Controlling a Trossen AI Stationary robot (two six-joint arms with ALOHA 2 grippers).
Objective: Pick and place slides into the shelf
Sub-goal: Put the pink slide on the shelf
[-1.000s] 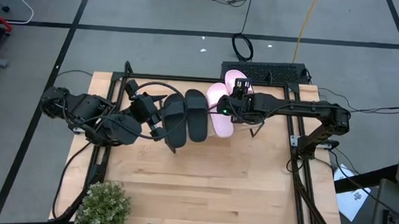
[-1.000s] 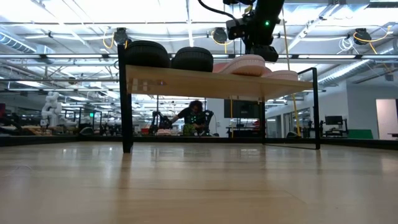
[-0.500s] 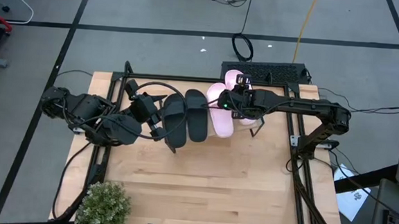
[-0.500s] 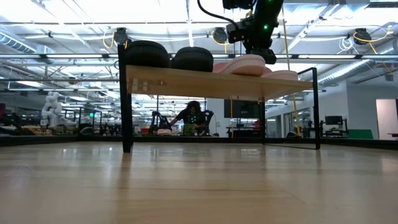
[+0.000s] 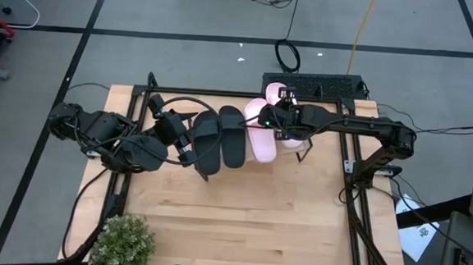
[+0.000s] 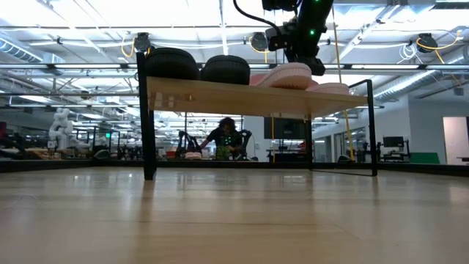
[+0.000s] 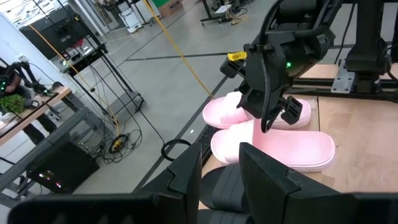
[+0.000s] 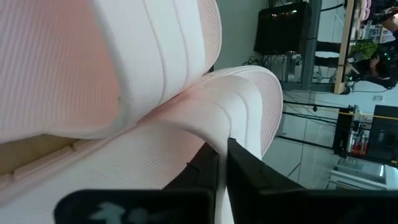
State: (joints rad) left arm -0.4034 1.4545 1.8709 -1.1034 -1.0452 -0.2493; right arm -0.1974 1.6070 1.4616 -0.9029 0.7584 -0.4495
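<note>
**Four slides on the shelf, right pincer at the pink pair**

Seen from above, a light wooden tabletop point(image 5: 239, 223) carries a low shelf point(image 6: 242, 94) along its far edge. The shelf has a pale plank top and thin black legs.

Four slides lie side by side on the plank, each with its long axis running from the far edge of the tabletop toward the near edge. From the left end of the shelf: a black slide point(image 5: 206, 138), a second black slide point(image 5: 234, 138), then a pale pink slide point(image 5: 260, 139). The second pink slide point(image 5: 282, 94) sits just beside it toward the right end and reaches further toward the far edge. It is partly covered by the right arm. From table height the two black slides show as rounded dark humps, and the nearer pink slide lies flat on the plank.

The right pincer point(image 5: 280, 119) hangs directly over the pink pair. Its wrist camera shows the two dark fingers point(image 8: 214, 168) drawn close together, pinching the ribbed edge of a pink slide between them.

The left pincer point(image 5: 192, 153) rests at the left end of the shelf beside the first black slide. Its fingers point(image 7: 264, 171) stand apart, holding nothing.

A potted plant point(image 5: 123, 241) sits at the near left corner of the tabletop.
</note>
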